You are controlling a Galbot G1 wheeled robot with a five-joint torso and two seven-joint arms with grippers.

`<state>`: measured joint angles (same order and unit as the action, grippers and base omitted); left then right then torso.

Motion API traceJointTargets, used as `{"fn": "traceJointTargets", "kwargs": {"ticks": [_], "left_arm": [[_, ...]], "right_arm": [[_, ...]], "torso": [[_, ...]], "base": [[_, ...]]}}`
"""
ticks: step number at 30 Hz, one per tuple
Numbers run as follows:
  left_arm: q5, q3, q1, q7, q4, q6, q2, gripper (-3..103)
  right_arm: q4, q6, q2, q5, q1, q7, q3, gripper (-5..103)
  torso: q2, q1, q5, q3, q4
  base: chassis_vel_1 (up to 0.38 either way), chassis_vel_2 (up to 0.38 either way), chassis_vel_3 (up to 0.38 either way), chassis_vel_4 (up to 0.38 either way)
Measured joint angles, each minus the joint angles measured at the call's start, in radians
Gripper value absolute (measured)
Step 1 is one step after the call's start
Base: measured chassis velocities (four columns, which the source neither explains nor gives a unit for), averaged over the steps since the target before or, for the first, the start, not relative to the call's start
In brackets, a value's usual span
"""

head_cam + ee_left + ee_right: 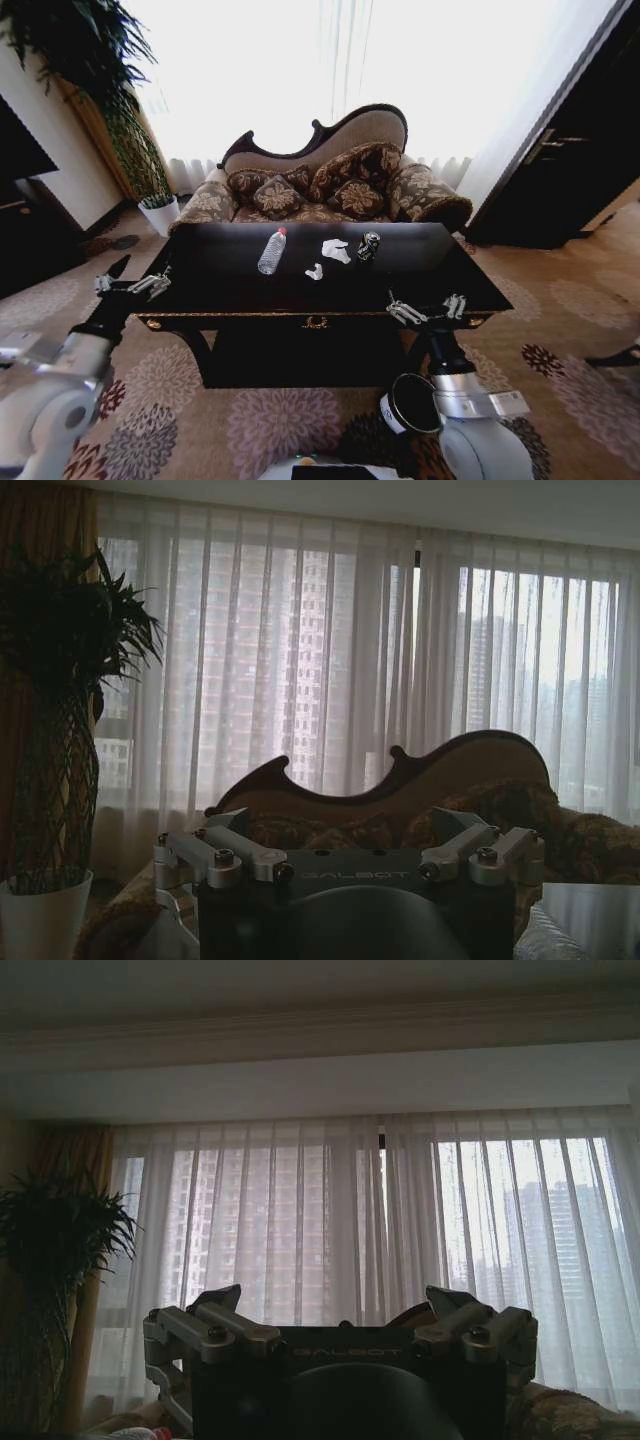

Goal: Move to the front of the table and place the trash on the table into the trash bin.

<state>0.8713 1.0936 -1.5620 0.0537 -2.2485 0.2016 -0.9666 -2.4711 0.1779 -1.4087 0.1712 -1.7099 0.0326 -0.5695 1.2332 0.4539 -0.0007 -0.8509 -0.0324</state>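
Head view: the table [250,295], glossy black with gold trim and a small gold emblem at the middle of its near edge, stands directly ahead of the robot, with a patterned sofa [320,185] just behind its far edge. The trash lies on the far half of the tabletop: a clear plastic bottle [272,251] with a red cap lies left of centre; a dark can [368,246] rests right of centre; two white paper scraps [336,250] lie between bottle and can, one close beside the can and the smaller one nearer the table's front edge. The trash bin [412,403], dark with a light rim, stands on the carpet in front of the table, below its near right corner and close to the right arm. The left gripper [132,285] hovers off the table's near left corner, fingers apart, holding nothing. The right gripper [428,310] hovers over the table's near edge, right of the emblem, fingers apart and empty. A potted plant [158,205] stands beyond the table's far left corner, beside the sofa. Both wrist views show each gripper's spread fingers against sheer curtains [330,650] behind the sofa.
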Motion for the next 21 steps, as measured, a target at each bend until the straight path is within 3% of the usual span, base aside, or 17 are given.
{"fn": "traceJointTargets", "kwargs": {"ticks": [9, 12, 14, 16, 21], "left_arm": [[0.103, -0.063, 0.110, -0.020, 0.085, 0.056, 0.127, 100], [0.160, -0.093, 0.144, -0.023, 0.087, 0.091, 0.219, 100], [0.166, -0.096, 0.150, -0.022, 0.096, 0.093, 0.239, 100], [0.204, -0.117, 0.178, -0.014, 0.154, 0.095, 0.320, 100], [0.271, -0.201, 0.275, -0.003, 0.263, 0.095, 0.413, 100]], "right_arm": [[0.005, 0.022, -0.014, -0.019, -0.013, 0.003, 0.013, 100], [0.009, 0.034, -0.028, -0.041, -0.020, 0.005, 0.031, 100], [0.010, 0.034, -0.030, -0.044, -0.019, 0.007, 0.034, 100], [0.012, 0.032, -0.036, -0.053, -0.015, 0.015, 0.044, 100], [0.017, 0.031, -0.041, -0.064, -0.015, 0.026, 0.055, 100]], "torso": [[0.000, 0.000, 0.0002, 0.000, -0.0001], [0.000, 0.000, 0.0006, 0.000, -0.0002], [0.000, 0.000, 0.0006, 0.000, -0.0001], [0.000, 0.000, 0.0005, 0.000, 0.0000], [0.000, 0.000, -0.0001, 0.000, 0.0002]], "base": [[0.000, 0.000, 0.000, 0.000], [0.000, 0.000, 0.000, 0.000], [0.000, 0.000, 0.000, 0.000], [0.000, 0.000, 0.000, 0.000], [0.000, 0.000, 0.000, 0.000]]}}
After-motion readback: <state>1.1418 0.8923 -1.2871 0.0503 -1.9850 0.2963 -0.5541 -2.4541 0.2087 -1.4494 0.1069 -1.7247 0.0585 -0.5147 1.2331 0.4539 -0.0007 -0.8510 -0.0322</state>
